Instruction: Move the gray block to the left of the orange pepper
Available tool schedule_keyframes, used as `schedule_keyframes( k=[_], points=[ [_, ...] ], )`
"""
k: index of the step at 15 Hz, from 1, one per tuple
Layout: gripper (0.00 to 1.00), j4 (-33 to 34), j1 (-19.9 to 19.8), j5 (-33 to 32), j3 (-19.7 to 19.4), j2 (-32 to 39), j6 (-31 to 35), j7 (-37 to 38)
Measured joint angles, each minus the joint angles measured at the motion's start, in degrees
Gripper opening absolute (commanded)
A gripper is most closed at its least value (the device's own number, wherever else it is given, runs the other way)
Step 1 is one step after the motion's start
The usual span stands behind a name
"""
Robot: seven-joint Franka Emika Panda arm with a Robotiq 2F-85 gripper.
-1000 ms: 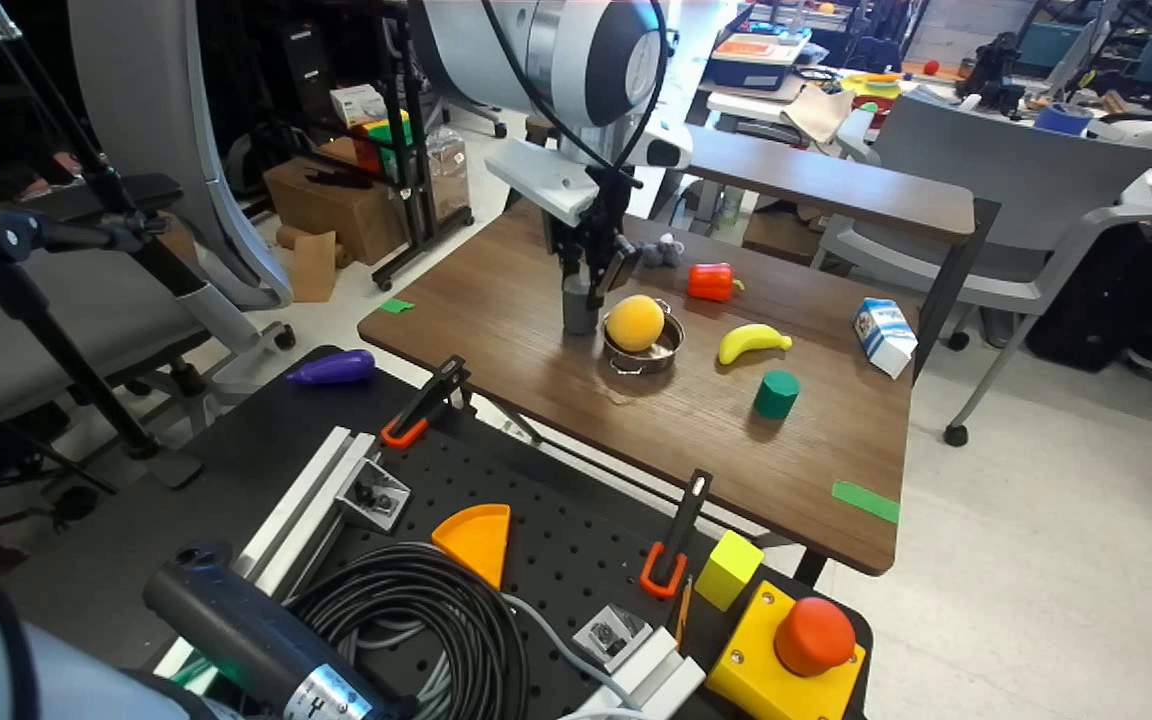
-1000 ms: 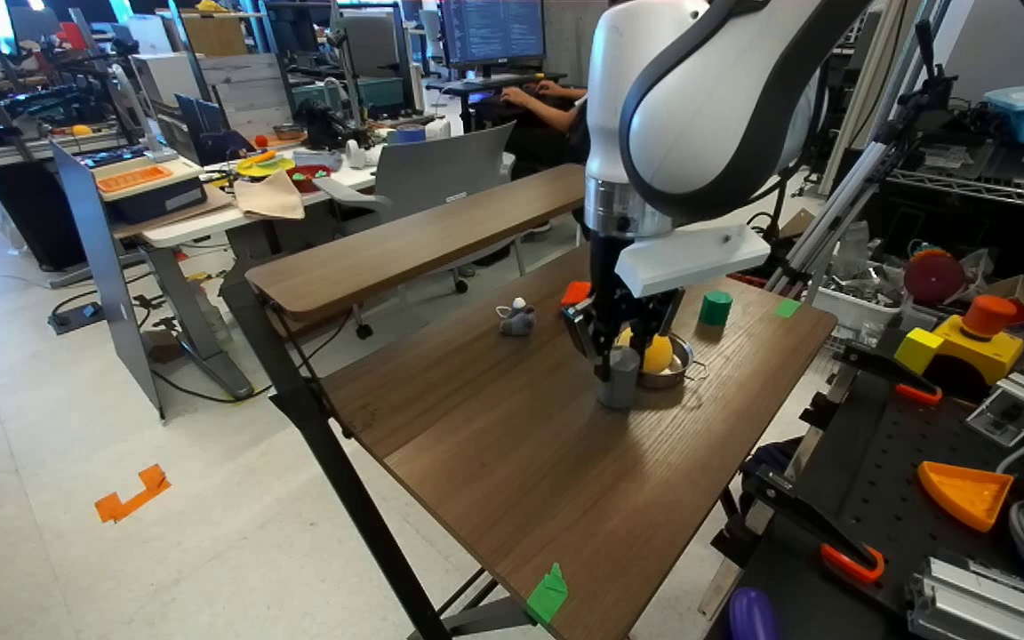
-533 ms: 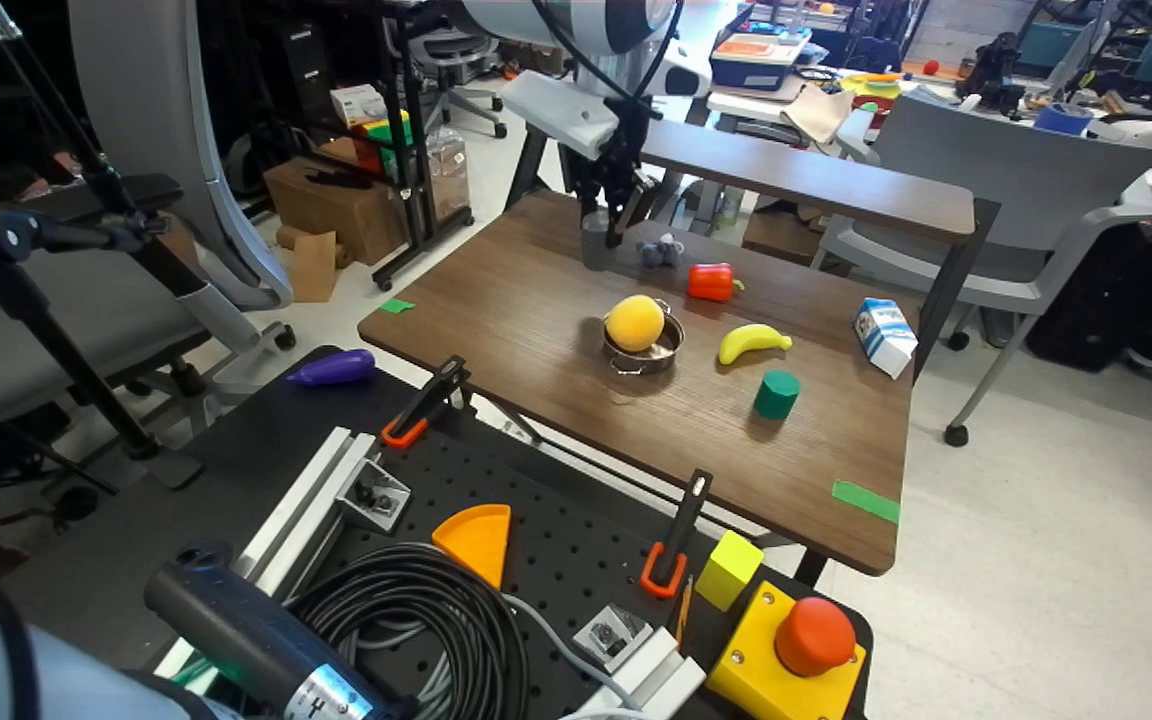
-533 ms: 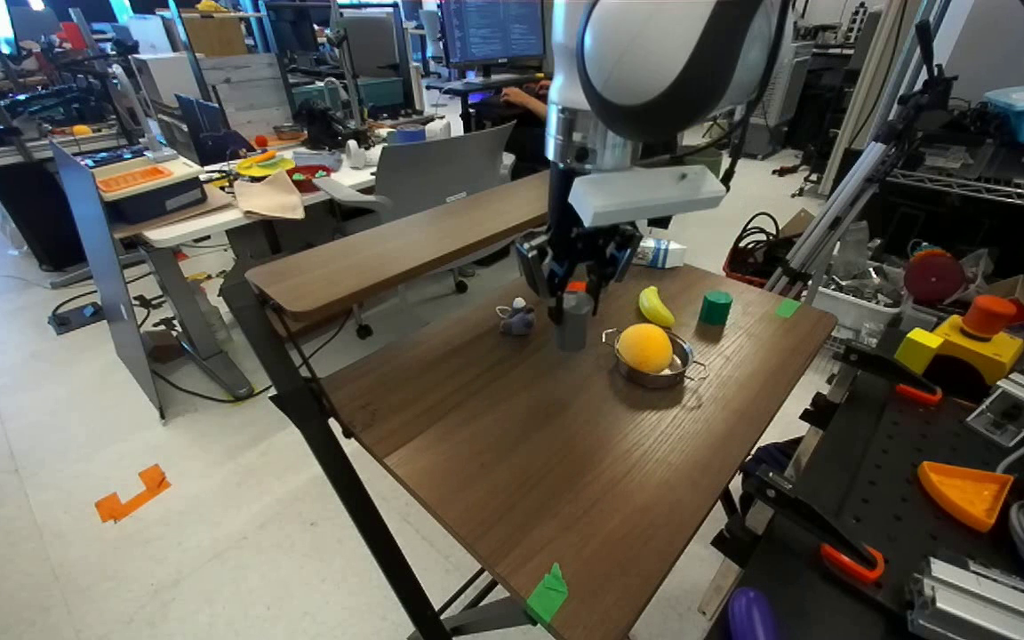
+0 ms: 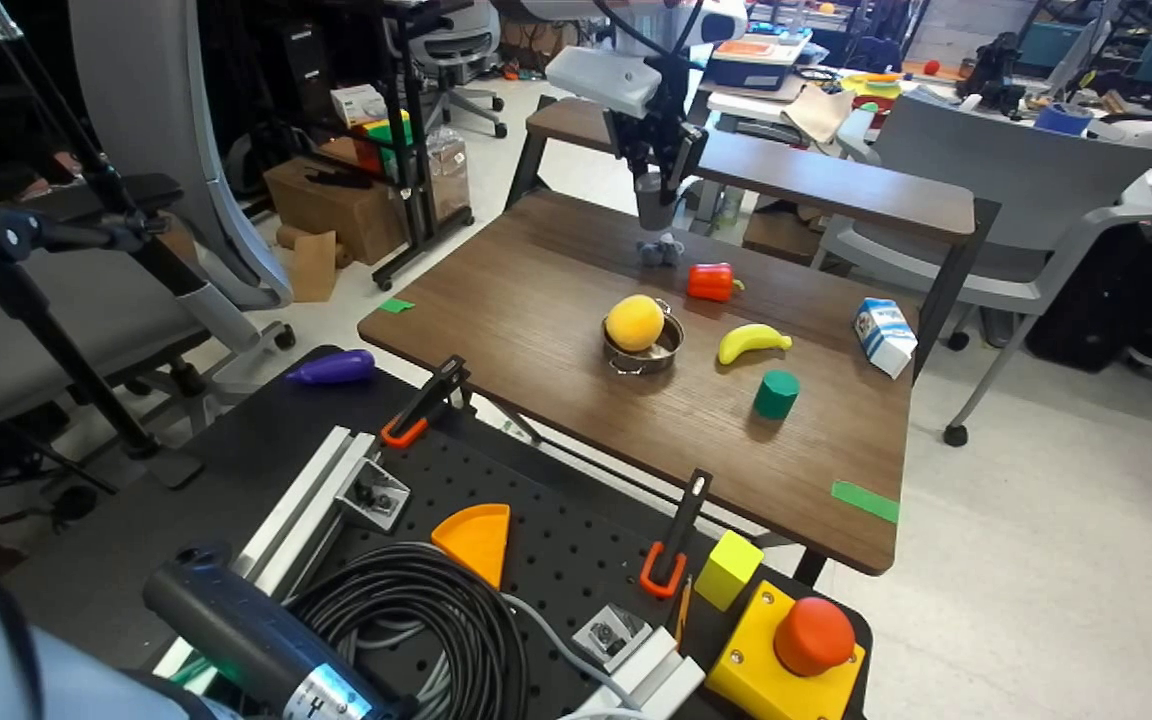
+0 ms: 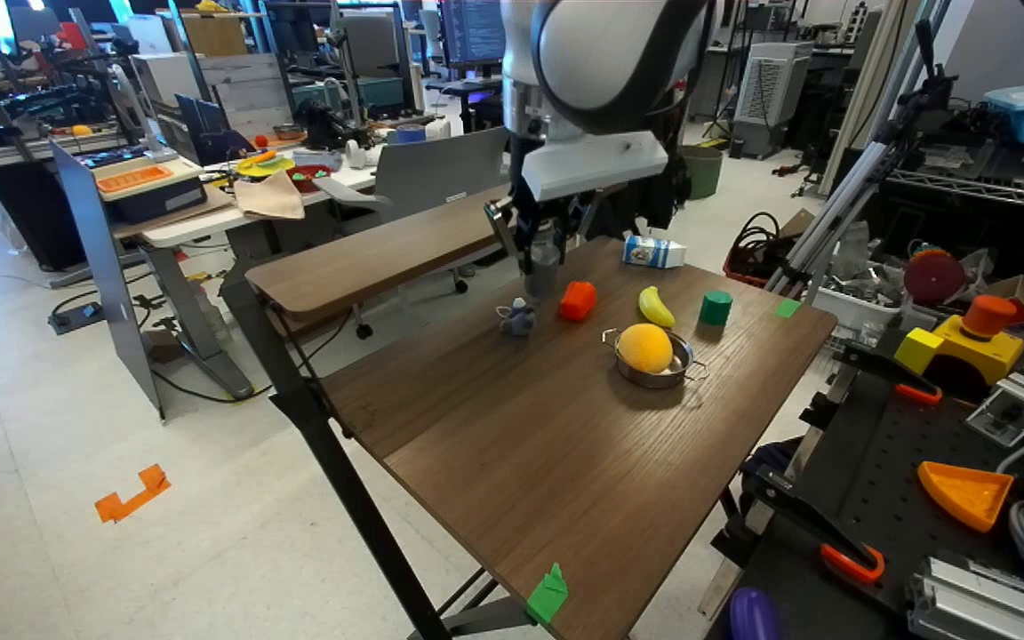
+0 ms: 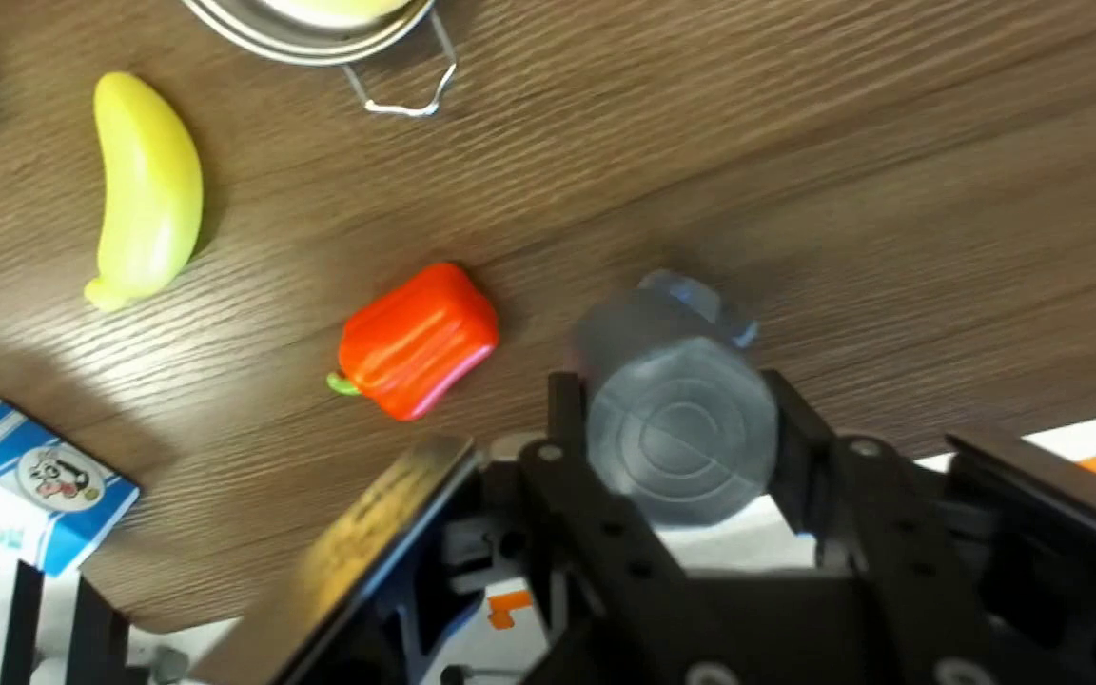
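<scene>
The gray block (image 5: pixel 654 208) hangs in the air above the far side of the table, roughly upright. My gripper (image 7: pixel 679 419) is shut on it, one dark finger (image 7: pixel 565 409) against each side. The block's round-ringed end faces the camera in the wrist view. The orange pepper (image 7: pixel 420 341) lies on the wood, left of the held block in the wrist view. It also shows in both exterior views, as the orange pepper (image 5: pixel 711 282) and the orange pepper (image 6: pixel 578 301), apart from the gripper and lower than the block.
A small gray toy mouse (image 6: pixel 516 317) sits close by the pepper; in the wrist view the block partly covers it. A metal pot (image 5: pixel 641 360) holds a yellow ball (image 5: pixel 635 323). Nearby are a banana (image 5: pixel 754 342), green cylinder (image 5: pixel 776 394) and milk carton (image 5: pixel 885 336). A raised shelf (image 5: pixel 816 185) runs behind.
My gripper has carried the gray block away from beside the pot to the table's far side and raised it near the toy mouse and pepper. The other objects stay where they were.
</scene>
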Motion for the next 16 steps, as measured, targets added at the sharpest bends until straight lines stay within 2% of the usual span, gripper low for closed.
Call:
schedule_keyframes(
  k=[4,11,12,13,16],
  points=[
    [0.21,0.72,4.99,-10.68,-6.09,5.42,1.86,6.72],
    [0.21,0.29,12.71,-22.40,-12.31,10.73,2.52,17.00],
    [0.71,0.27,13.33,-23.53,-12.68,10.90,2.36,17.93],
    [0.72,0.26,13.77,-24.57,-12.90,11.03,2.17,18.77],
    [0.93,0.03,14.21,-26.94,-12.86,11.38,1.60,20.49]
  ],
)
